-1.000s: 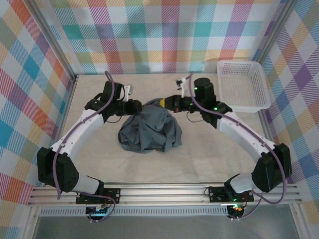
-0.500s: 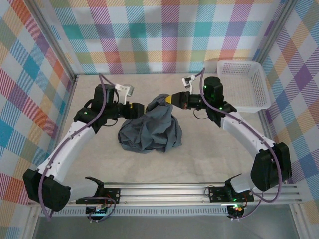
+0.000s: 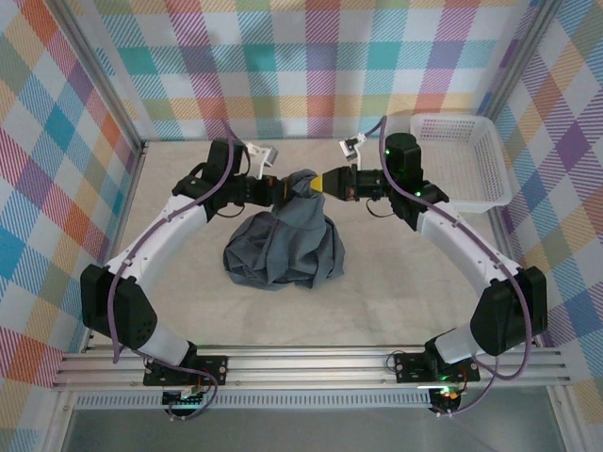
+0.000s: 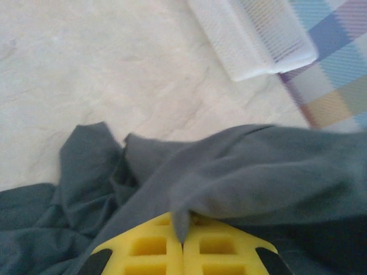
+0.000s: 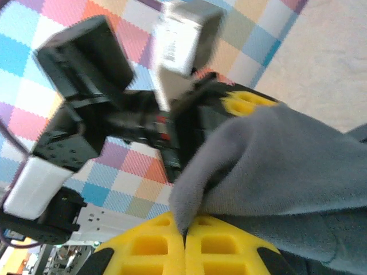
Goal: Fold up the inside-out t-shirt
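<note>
Jaws pressed together, the left gripper (image 3: 280, 187) pinches the inside-out t-shirt (image 3: 283, 250) at its peak. The right gripper (image 3: 322, 181) grips likewise.

Beige table (image 3: 396, 292) bears a bunched t-shirt (image 3: 283, 250) and white basket (image 3: 471, 201).

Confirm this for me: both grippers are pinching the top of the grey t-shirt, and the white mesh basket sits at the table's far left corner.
Not quite: the white mesh basket sits at the far right corner, as the top external view shows. The rest holds: the left gripper and the right gripper both pinch the top of the grey t-shirt.
</note>
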Tool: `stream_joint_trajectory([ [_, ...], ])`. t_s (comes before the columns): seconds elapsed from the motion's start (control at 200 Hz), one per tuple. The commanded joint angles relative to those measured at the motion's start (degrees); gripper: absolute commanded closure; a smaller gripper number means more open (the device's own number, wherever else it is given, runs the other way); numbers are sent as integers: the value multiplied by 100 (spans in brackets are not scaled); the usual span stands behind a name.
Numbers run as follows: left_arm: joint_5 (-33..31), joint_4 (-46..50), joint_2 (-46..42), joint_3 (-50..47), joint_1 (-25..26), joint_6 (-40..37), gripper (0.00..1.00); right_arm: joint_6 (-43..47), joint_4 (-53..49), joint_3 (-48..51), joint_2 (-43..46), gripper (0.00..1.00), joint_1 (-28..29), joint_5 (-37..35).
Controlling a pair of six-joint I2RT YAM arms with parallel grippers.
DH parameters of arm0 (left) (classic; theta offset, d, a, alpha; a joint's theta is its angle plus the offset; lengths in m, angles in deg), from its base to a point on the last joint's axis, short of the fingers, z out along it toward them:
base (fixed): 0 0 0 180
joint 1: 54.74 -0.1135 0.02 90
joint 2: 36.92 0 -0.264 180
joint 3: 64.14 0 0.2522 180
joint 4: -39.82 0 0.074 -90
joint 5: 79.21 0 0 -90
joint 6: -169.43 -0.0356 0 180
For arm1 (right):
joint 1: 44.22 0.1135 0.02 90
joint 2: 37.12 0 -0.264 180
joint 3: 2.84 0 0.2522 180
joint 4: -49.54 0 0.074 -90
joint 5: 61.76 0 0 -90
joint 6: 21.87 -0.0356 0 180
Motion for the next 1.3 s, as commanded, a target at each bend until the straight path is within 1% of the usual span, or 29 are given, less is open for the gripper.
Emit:
stream_joint_trajectory([
  [0.0,899,-230,-352,532,11,771,100,293,-914,27,-502,96,-603,-433],
  [0.045,1254,-326,-444,546,11,1047,100,297,-751,60,-860,96,-843,-176],
  [0.105,1468,-603,-594,411,11,1427,100,263,-388,-25,-1383,89,-983,447],
  [0.125,1477,-664,-649,374,11,1502,100,249,-346,-88,-1521,85,-988,618],
  [0.165,1477,-688,-728,313,11,1541,100,208,-320,-209,-1735,73,-988,887],
  [0.19,1457,-627,-751,310,11,1510,100,160,-282,-221,-1783,66,-989,947],
  [0.21,1433,-559,-768,320,11,1464,100,122,-250,-206,-1777,62,-989,932],
  [0.27,1333,-370,-783,312,11,1330,100,125,-265,-36,-1551,56,-1038,624],
  [0.34,1243,-314,-758,242,9,1314,100,195,-436,270,-1052,54,-1111,31],
  [0.41,1263,-356,-699,152,7,1355,100,649,-900,559,-283,55,-1022,-1102],
  [0.465,1320,-378,-639,105,11,1374,100,1133,-1065,807,335,55,-698,-2102],
  [0.515,1386,-390,-584,81,15,1367,100,1782,-983,981,748,55,-205,-2700],
  [0.555,1446,-385,-544,72,19,1345,100,2396,-958,1018,947,50,139,-3060],
  [0.62,1674,-385,-486,107,24,1257,100,3157,-1024,946,990,38,450,-3568],
  [0.68,1856,-321,-466,154,45,1099,100,3554,-1172,706,813,30,496,-3744],
  [0.745,1975,-96,-461,244,70,839,100,4122,-1400,346,493,25,555,-3536],
  [0.845,2075,260,-465,439,97,479,100,5073,-1726,-117,-16,23,702,-3232],
  [0.925,2144,348,-496,533,108,342,100,5218,-1848,-346,-332,23,724,-2907],
  [1.015,2131,386,-534,597,112,187,100,5243,-2106,-599,-607,27,802,-2142],
  [1.04,2023,425,-535,608,114,157,100,5230,-2151,-618,-636,30,828,-1916],
  [1.06,1917,467,-536,621,116,110,100,5202,-2163,-613,-639,34,838,-1729],
  [1.08,1781,514,-541,630,117,56,100,5161,-2161,-594,-624,41,843,-1564],
  [1.1,1592,548,-532,626,110,14,100,5100,-2155,-576,-596,51,840,-1441],
  [1.115,1451,581,-528,620,116,-9,100,5024,-2147,-567,-560,61,842,-1397],
  [1.15,863,644,-515,566,107,-17,100,4717,-2134,-551,-452,83,834,-1361],
  [1.17,479,690,-497,525,97,-23,100,4533,-2110,-536,-367,93,824,-1308],
  [1.19,50,764,-480,478,92,-50,100,4364,-2040,-506,-266,100,809,-1223],
  [1.25,-1140,1039,-286,347,86,-112,100,3719,-1577,-261,107,100,762,-935],
  [1.295,-1609,1064,-147,160,57,-157,100,3121,-1047,13,419,100,706,-661],
])
